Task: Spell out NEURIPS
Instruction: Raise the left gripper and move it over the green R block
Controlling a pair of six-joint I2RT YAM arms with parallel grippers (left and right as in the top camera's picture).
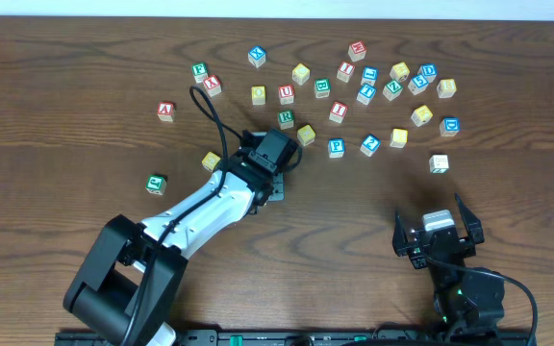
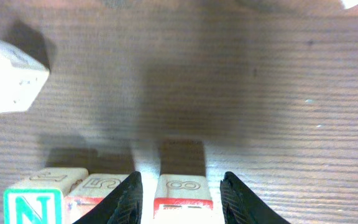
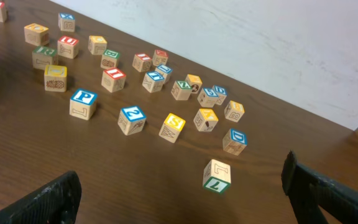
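In the left wrist view a row of cubes stands on the wood: a green N cube (image 2: 35,208), a red-faced cube with a 5 on top (image 2: 98,190), and a red-faced cube with an 8 on top (image 2: 182,191). My left gripper (image 2: 179,180) straddles that last cube, narrowly open, with a thin strip of table showing on each side. Overhead, my left gripper (image 1: 273,159) hides the row. The green R (image 1: 286,118), red I (image 1: 338,111), blue P (image 1: 336,147) and yellow S (image 3: 173,126) cubes lie loose. My right gripper (image 1: 438,234) stands wide open with nothing in it.
Several other letter cubes are scattered across the far half of the table, among them a red U (image 1: 286,93) and a red A (image 1: 165,111). A green 7 cube (image 3: 217,176) lies just ahead of my right gripper. A pale blurred cube (image 2: 8,74) sits at the left.
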